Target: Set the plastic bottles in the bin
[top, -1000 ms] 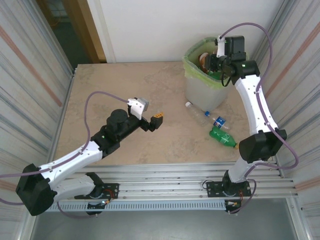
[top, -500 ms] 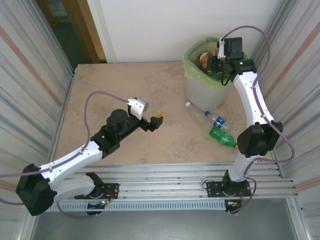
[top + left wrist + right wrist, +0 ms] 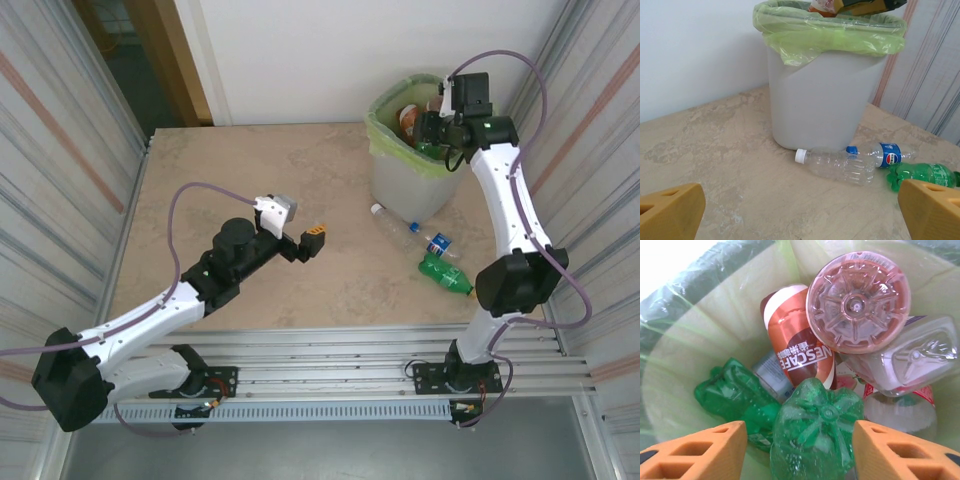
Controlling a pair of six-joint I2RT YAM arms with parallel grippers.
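Right gripper (image 3: 800, 435) over bin (image 3: 400, 190), fingers spread. Green bottle (image 3: 817, 435) sits base-up between them, gap at left finger, not pinched. Beside it, packed tight: Nescafe bottle (image 3: 800, 352), pink bottle (image 3: 857, 302), crushed bottle (image 3: 735, 397). I read left gripper (image 3: 300, 225) spread wide, empty, above table (image 3: 220, 180). At bin's foot lie clear bottle (image 3: 835, 164), partly blocking blue-cap bottle (image 3: 880, 152), and table green bottle (image 3: 922, 175) beside.

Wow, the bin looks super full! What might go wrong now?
1. The bin is filled almost to its rim. The green bottle between the right gripper's fingers rests high on the heap, so it may roll or bounce back out.
2. The clear bottle lies close beside the bin's base, so an arm reaching for it might bump the bin.
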